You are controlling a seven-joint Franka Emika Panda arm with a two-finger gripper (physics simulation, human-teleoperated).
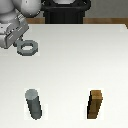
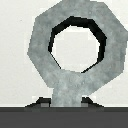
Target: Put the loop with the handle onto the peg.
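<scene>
Nearest the camera in the exterior view, two upright things stood on the white bench [image 1: 70,65]: the peg [image 1: 34,104], a dull grey round post, toward the exterior view's left, and a brown wooden block [image 1: 96,104] with square sides toward the exterior view's right. They were well apart from each other and about equal in height.

Farther back, toward the exterior view's left, the loop with the handle [image 1: 27,48] sat out in front of the claw [image 1: 19,39], well apart from the peg. Its ring pointed away from the arm and its handle tab ran back into the claw. Whether it was lifted clear of the bench or resting on it could not be told from this view.

The wrist view showed the loop with the handle [image 2: 75,47] close up: a flat grey ring with a faceted outer edge and a round hole, white bench showing through the hole. The tab dropped behind the claw's dark body, with a dark fingertip [image 2: 41,104] just beside it on either side, so the claw was clamped on the tab.

Behind the bench stood the robot's black base [image 1: 66,12].
</scene>
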